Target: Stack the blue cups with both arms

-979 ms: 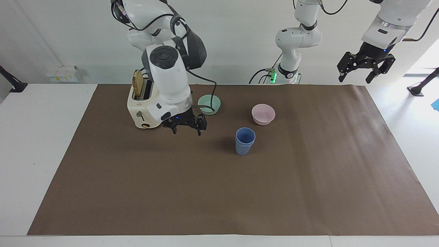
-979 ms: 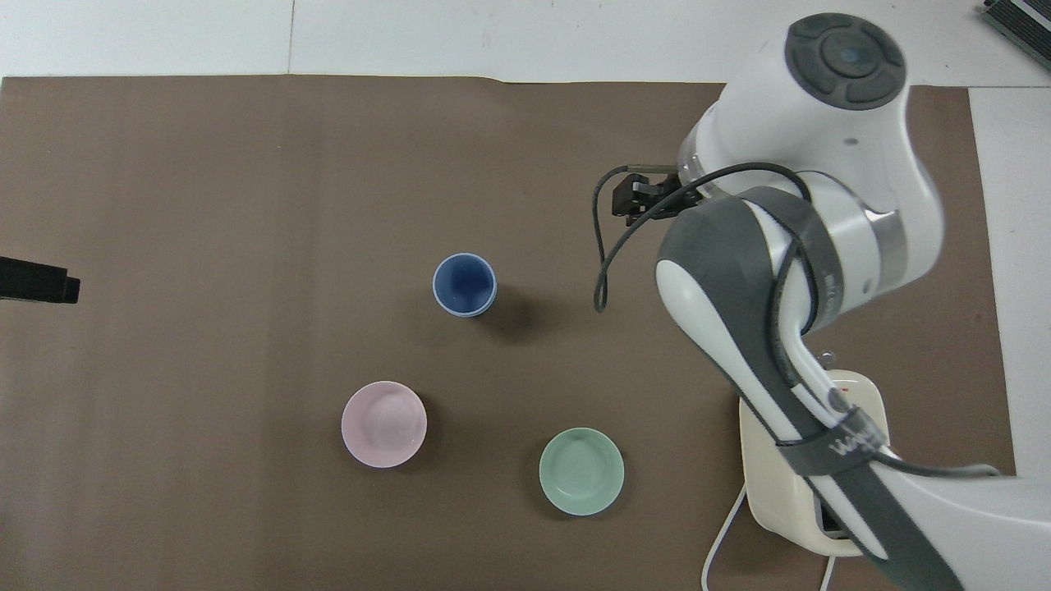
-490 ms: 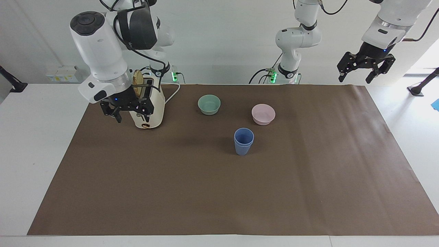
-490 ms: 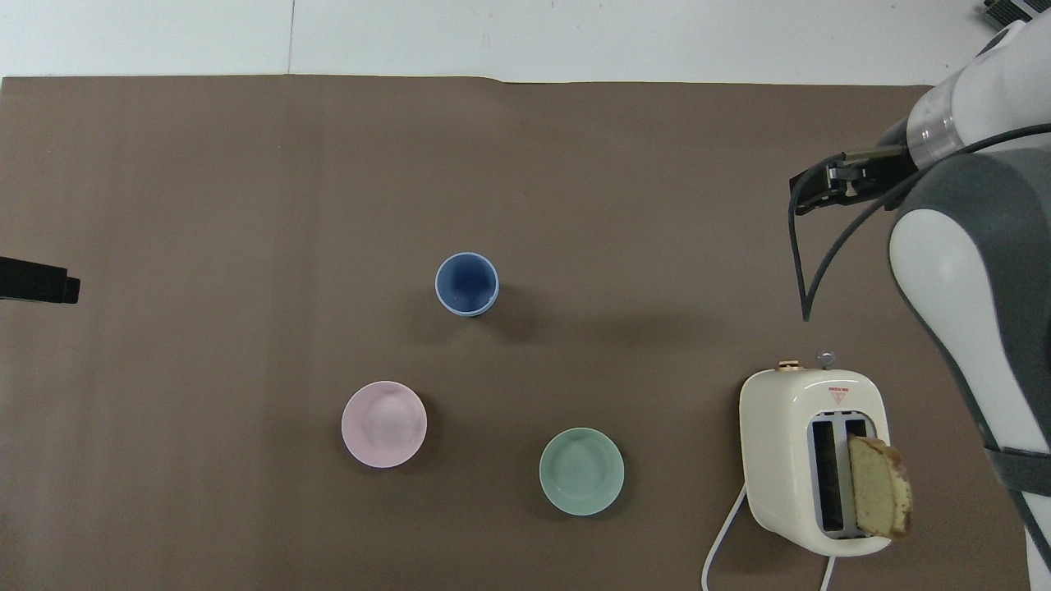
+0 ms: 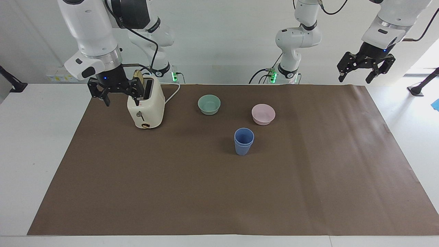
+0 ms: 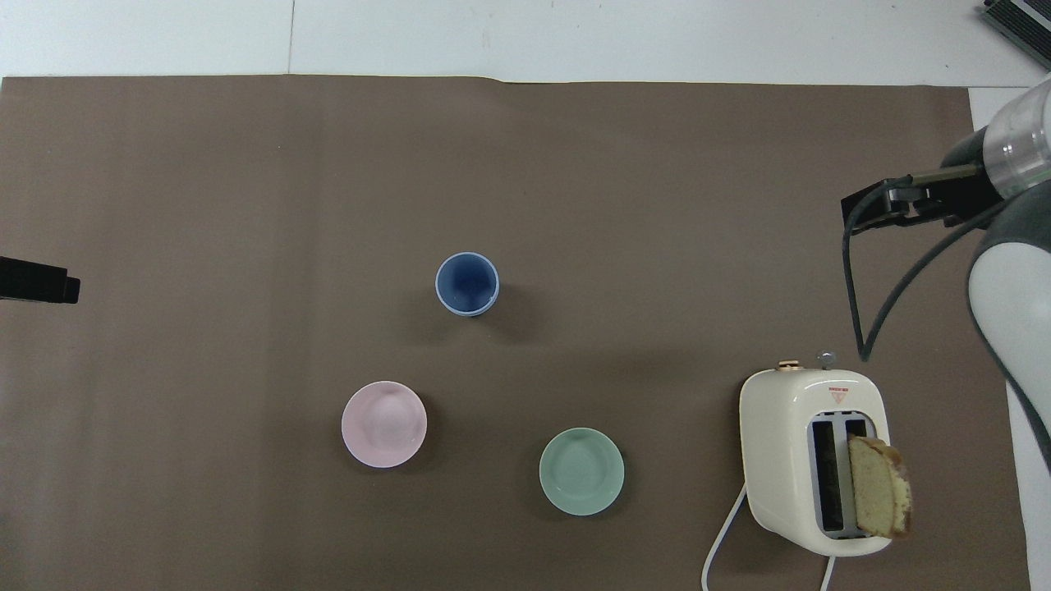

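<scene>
The blue cups (image 5: 244,141) stand nested one inside the other near the middle of the brown mat, both rims showing; from above they read as one round cup (image 6: 466,284). Nothing touches them. My right gripper (image 5: 121,98) hangs open and empty in the air beside the toaster, toward the right arm's end of the table; in the overhead view only part of the right gripper (image 6: 891,201) shows. My left gripper (image 5: 355,79) waits, raised and open, over the mat's corner at the left arm's end; just the tip of the left gripper (image 6: 37,280) shows from above.
A cream toaster (image 5: 145,106) with a bread slice (image 6: 878,488) in its slot stands toward the right arm's end. A green bowl (image 5: 209,104) and a pink bowl (image 5: 263,114) sit nearer to the robots than the cups. The brown mat (image 5: 219,199) covers the table.
My right arm has lifted and swung from near the middle of the mat to its own end, beside the toaster. The cups and the left arm have not moved.
</scene>
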Robot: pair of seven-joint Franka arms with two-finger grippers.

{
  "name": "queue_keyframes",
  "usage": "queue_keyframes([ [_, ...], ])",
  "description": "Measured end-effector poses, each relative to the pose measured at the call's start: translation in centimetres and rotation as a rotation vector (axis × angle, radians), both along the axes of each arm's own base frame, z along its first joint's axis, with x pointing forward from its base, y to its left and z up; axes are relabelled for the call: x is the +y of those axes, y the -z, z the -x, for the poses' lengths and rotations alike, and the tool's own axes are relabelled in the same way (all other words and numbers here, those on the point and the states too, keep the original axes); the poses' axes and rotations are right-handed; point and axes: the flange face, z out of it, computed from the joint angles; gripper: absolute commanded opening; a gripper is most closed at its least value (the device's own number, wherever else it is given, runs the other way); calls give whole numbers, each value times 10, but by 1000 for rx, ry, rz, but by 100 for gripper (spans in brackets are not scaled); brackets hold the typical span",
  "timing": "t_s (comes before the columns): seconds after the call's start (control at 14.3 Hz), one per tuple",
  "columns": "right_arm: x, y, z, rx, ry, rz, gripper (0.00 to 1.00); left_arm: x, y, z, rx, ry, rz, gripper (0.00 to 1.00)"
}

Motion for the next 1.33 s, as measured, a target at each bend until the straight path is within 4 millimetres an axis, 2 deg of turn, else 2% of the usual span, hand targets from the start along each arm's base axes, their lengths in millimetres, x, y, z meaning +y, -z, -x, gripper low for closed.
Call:
queue_keyframes([
  [0.28,13,-6,12,30,-17,-20,100,0,0,0,0,0,0,100],
  [0.63,10,-17,19,20,-11,-28,100,0,0,0,0,0,0,100],
  [1.33,7,-16,19,21,-4,-29,100,0,0,0,0,0,0,100],
])
